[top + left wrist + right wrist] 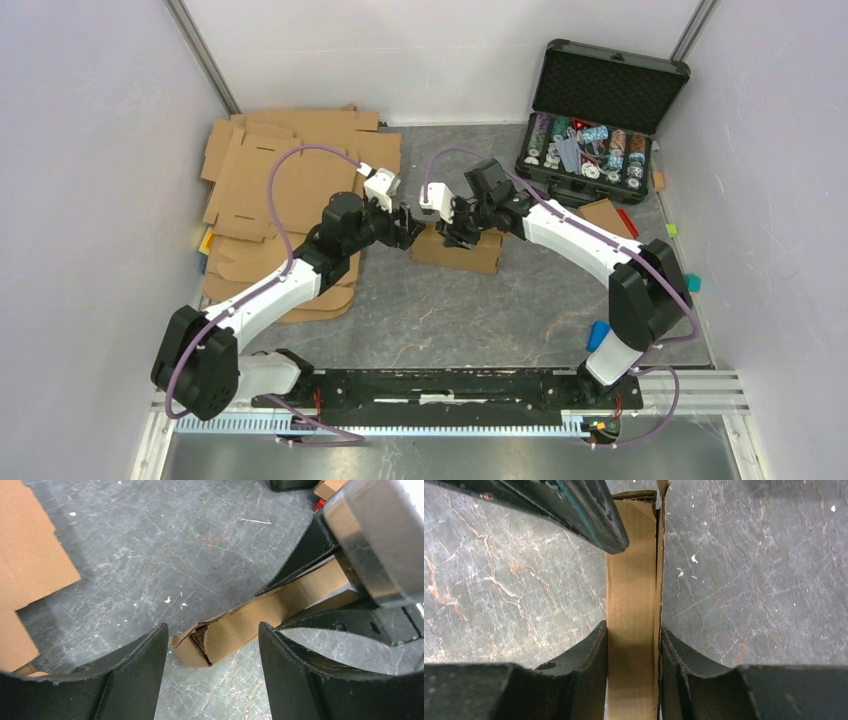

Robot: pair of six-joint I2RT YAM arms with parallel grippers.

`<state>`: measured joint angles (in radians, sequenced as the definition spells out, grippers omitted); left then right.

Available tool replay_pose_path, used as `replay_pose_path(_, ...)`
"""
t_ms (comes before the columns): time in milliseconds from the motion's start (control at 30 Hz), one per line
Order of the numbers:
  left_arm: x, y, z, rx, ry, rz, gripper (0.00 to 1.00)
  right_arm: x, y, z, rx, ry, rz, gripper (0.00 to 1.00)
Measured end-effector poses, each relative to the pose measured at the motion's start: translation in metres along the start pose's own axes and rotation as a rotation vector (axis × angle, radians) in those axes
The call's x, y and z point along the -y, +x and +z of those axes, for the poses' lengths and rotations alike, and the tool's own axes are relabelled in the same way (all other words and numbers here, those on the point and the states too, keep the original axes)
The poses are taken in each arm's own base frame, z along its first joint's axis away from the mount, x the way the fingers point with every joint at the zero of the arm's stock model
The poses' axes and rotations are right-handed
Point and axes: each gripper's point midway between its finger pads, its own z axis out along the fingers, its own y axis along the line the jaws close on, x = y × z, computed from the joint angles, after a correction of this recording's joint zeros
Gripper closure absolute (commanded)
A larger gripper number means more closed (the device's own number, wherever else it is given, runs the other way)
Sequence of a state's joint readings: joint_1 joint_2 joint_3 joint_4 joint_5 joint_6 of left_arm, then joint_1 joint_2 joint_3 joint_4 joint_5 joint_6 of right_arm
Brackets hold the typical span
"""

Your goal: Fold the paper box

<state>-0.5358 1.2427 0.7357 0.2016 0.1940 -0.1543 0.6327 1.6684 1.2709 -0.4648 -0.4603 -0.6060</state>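
One paper box [631, 580] edge sits pinched in the right gripper [633, 637].

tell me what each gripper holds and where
Right gripper pinches the paper box across its two long sides; left gripper is open, holding nothing.

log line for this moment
left fingers: open, at box end, not gripping | right fingers: clamped on box wall | box: partly folded
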Motion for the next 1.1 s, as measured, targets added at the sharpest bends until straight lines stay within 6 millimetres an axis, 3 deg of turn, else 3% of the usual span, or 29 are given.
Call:
replay_pose_path(233,0.003,0.017,0.009,-0.055,0.043,-0.012,0.31,-0.003,0.009,-0.011,-0.008,0.000,-0.006,0.66)
replay_pose_path(533,-0.007,0.018,0.015,-0.075,0.013,-0.024,0.51,-0.003,0.009,-0.011,-0.006,-0.001,-0.009,0.66)
replay_pose_path(900,-0.011,0.022,0.016,-0.100,-0.004,-0.031,0.48,-0.003,0.009,-0.011,-0.006,-0.001,-0.009,0.66)
replay_pose_path(1100,-0.012,0.023,0.016,-0.105,-0.014,-0.033,0.64,-0.003,0.009,-0.011,-0.006,-0.001,-0.009,0.66)
